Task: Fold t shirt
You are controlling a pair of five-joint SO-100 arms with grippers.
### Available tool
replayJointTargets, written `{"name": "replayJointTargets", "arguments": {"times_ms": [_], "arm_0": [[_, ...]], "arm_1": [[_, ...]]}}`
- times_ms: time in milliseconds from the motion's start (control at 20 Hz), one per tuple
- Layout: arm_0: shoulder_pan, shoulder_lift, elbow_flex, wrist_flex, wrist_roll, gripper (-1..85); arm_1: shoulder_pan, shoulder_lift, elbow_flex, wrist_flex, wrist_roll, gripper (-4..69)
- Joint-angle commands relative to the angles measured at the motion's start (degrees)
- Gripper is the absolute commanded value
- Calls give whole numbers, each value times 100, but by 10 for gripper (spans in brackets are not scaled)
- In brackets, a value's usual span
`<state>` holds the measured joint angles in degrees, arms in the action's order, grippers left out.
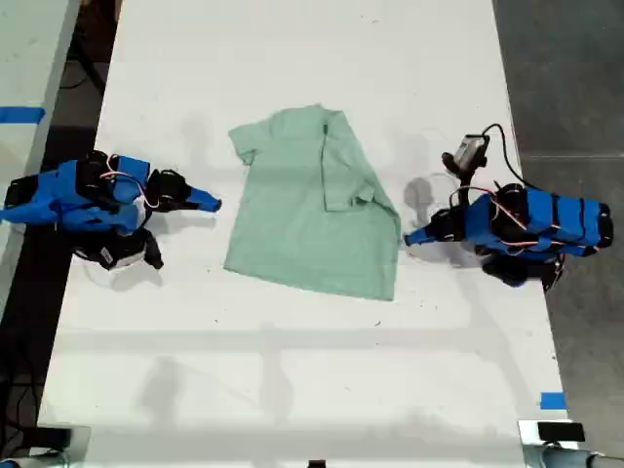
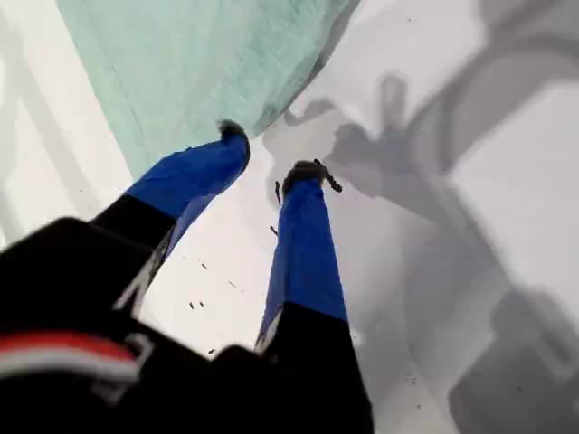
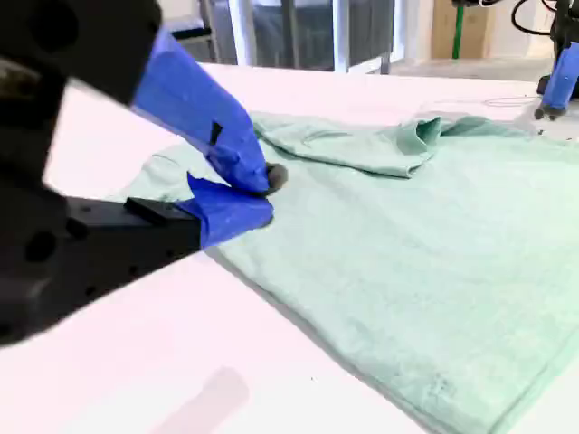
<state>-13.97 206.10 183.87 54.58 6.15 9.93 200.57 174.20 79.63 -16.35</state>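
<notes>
My arms are blue w/ black joints; my first gripper (image 2: 270, 158) has blue fingers, black tips; my second gripper (image 3: 258, 194) blue too; red & white wires, black cables.

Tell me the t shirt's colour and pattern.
The t shirt is plain pale mint green, clearest in the exterior view.

Bright overhead light, soft shadows on white table (image 1: 292, 58), blurred wrist-view foregrounds
</notes>
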Motion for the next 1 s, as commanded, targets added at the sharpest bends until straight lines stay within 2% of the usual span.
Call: {"name": "replayJointTargets", "arguments": {"times_ms": [0, 250, 400, 500, 600, 650, 700, 750, 850, 950], "arm_0": [[369, 53, 26, -105, -62, 0], [255, 35, -483, -185, -378, -1], [-352, -1037, -1890, 448, 0, -1], [-1169, -2936, -3261, 756, 879, -1], [-1881, -5265, -4931, 896, 2048, -1], [-2232, -6372, -5801, 1028, 2602, 47], [-2575, -7242, -6539, 1072, 3182, 135], [-2944, -7813, -7014, 1011, 3612, 166], [-3744, -8701, -7708, 800, 4280, 198], [-4333, -10204, -8675, 888, 4781, 196]], "arm_1": [[457, 44, 422, -615, -281, 12], [457, 44, 422, -615, -299, 12], [457, 44, 422, -624, -308, 12], [457, 44, 422, -624, -316, 12], [457, 44, 422, -633, -343, 12], [457, 44, 422, -633, -360, 12], [457, 44, 422, -642, -369, 12], [457, 44, 422, -642, -396, 12], [457, 44, 422, -659, -439, 12], [448, 44, 422, -668, -457, 12]]}}
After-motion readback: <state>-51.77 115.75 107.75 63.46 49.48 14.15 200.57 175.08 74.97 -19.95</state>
